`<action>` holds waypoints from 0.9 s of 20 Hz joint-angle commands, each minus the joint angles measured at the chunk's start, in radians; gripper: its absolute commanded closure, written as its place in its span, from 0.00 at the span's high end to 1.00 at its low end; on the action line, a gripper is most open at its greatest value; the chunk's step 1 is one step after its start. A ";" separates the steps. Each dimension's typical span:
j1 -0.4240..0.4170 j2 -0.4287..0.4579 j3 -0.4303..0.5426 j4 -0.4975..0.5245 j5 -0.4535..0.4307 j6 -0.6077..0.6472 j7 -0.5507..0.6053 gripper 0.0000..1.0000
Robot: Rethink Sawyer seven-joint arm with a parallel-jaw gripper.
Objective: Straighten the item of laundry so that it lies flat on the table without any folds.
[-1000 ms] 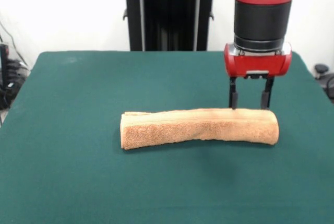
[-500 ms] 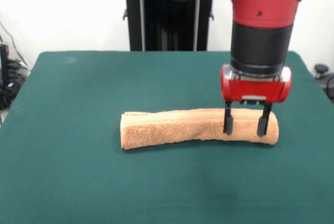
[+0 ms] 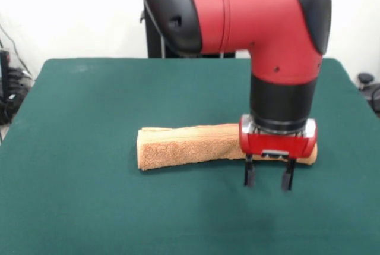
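Looking at the fingers (image 3: 249,175), you see them spread apart and empty; the gripper (image 3: 268,179) hangs at the near edge of the folded orange-tan towel (image 3: 184,146), mid-table (image 3: 77,207), over its right end.

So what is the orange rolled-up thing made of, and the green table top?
The towel looks like soft terry cloth: its surface is fuzzy and nubbly, with a flatter woven band along the top edge. The table seems covered in dark green felt-like fabric, matte with no shine, though the exact cloth is hard to tell.
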 commanded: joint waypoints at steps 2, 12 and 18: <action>0.017 0.113 -0.012 -0.003 -0.015 0.043 -0.045 1.00; 0.031 0.076 -0.040 0.106 -0.019 -0.021 0.021 1.00; 0.038 0.024 -0.050 0.207 0.003 -0.033 0.067 1.00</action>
